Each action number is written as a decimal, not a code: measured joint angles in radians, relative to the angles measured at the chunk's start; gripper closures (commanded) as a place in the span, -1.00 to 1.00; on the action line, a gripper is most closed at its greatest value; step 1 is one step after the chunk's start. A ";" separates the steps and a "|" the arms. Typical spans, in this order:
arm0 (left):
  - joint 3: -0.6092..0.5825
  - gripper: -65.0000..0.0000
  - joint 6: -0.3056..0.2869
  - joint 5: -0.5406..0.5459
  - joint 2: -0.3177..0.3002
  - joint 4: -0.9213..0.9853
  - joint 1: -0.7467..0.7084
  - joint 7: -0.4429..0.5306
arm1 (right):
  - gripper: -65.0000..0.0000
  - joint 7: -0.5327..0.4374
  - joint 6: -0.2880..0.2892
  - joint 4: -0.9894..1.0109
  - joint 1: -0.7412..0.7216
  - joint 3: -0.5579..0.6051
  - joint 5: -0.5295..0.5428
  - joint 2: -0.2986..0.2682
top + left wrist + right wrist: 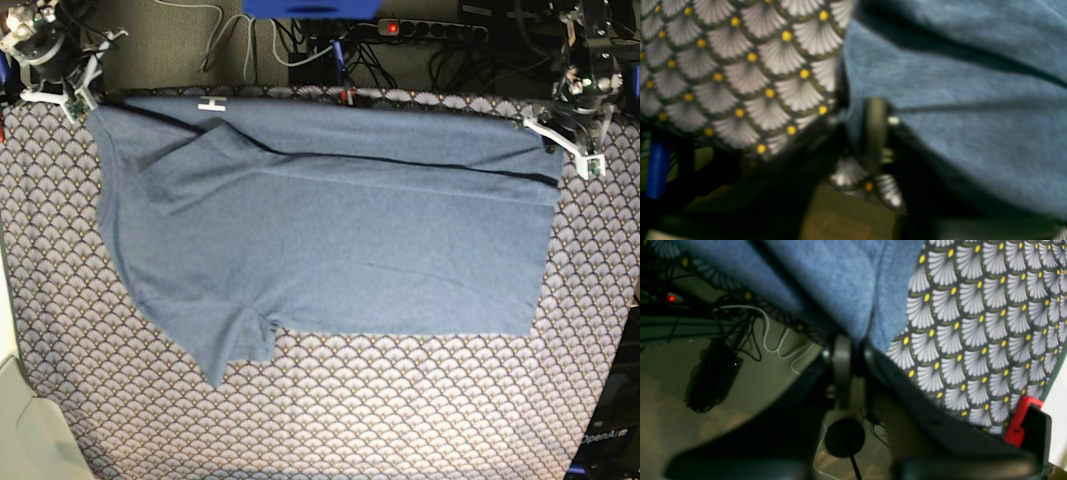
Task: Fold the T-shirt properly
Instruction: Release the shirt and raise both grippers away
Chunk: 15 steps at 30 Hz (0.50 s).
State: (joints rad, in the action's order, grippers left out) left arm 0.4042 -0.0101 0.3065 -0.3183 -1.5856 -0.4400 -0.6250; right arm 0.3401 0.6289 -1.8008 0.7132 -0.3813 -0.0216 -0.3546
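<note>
Shirt (330,250) lies flat on the patterned cloth (330,420), plain side up, filling the middle of the table. We see its far edge, up at 12 o'clock, turned over into a long strip, so we think the first fold is made. One sleeve (235,350) sticks out at 7 o'clock, and the other is tucked in near 10 o'clock. We judge that most of the folding is left: the near side, then the ends.

Our left pincer (585,150) sits at 2 o'clock, at the shirt's far corner. In the left wrist view one dark finger (875,126) rests against the blue edge, right where shirt meets cloth. That view is blurry, so we cannot tell how wide the pincer is or if it holds the shirt.

Our right pincer (70,95) sits at 10 o'clock, at the other far corner. In the right wrist view its fingers (841,370) stand close together, with the blue edge coming down between them. The gap looks narrow. We cannot tell if the shirt is pinched or loose.
</note>
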 measured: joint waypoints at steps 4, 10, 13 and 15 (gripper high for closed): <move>0.005 -0.02 0.007 -0.003 0.000 0.000 0.000 0.000 | 0.11 0.000 0.000 0.000 0.006 0.000 0.000 -0.003; 0.006 -0.02 0.007 -0.003 -0.003 0.002 0.002 0.000 | -0.07 0.018 0.000 0.000 0.010 -0.001 0.000 -0.029; 0.022 -0.02 0.005 -0.003 -0.002 0.001 0.000 0.000 | -0.07 0.073 0.003 0.001 0.011 -0.023 0.001 -0.044; 0.061 -0.02 -0.014 0.010 -0.002 0.001 -0.001 -0.024 | -0.07 0.085 0.000 0.001 0.004 -0.069 0.000 -0.050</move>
State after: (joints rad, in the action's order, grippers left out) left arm 0.4652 -0.0242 0.3168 -0.3202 -1.5848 -0.4408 -0.6491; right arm 0.4255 0.6285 -1.8000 0.7174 -0.4507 -0.0216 -0.4046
